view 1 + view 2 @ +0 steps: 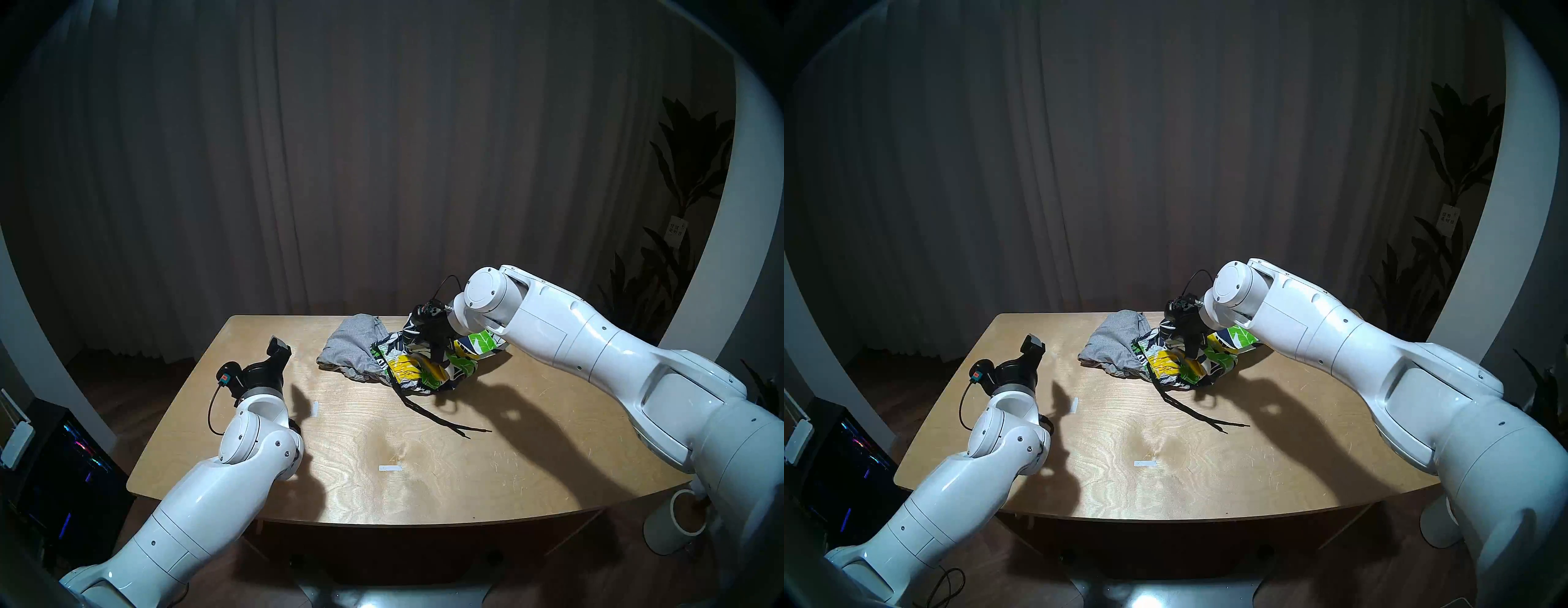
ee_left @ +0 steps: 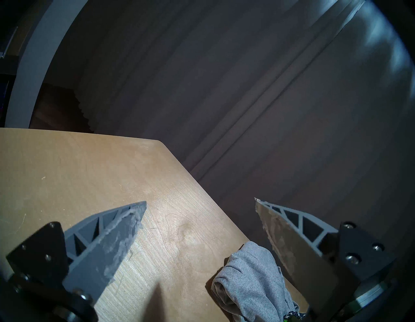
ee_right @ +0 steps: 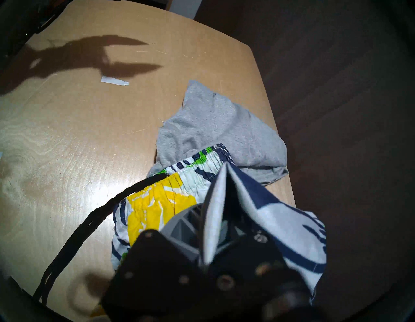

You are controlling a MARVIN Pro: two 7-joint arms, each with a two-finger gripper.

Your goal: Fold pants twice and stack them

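The heather-grey shorts [image 1: 352, 346] lie crumpled at the far middle of the table, also in the left wrist view [image 2: 251, 281] and right wrist view [image 3: 215, 130]. The navy-white floral shorts [image 1: 428, 365] lie bunched to their right, overlapping them, seen too in the right wrist view [image 3: 157, 202]. Their black drawstring [image 1: 441, 420] trails toward the front. My right gripper [image 1: 430, 339] is shut on a fold of the floral shorts [image 3: 280, 224], lifted a little. My left gripper [image 1: 280, 346] is open and empty, above the table left of the grey shorts.
The wooden table [image 1: 424, 475] carries two small white tape strips [image 1: 390, 468] [image 1: 315, 408]. A dark curtain hangs behind. A plant [image 1: 687, 178] stands at the far right, a computer case [image 1: 63, 458] at the left, a white cup-like object [image 1: 679, 526] below the right edge.
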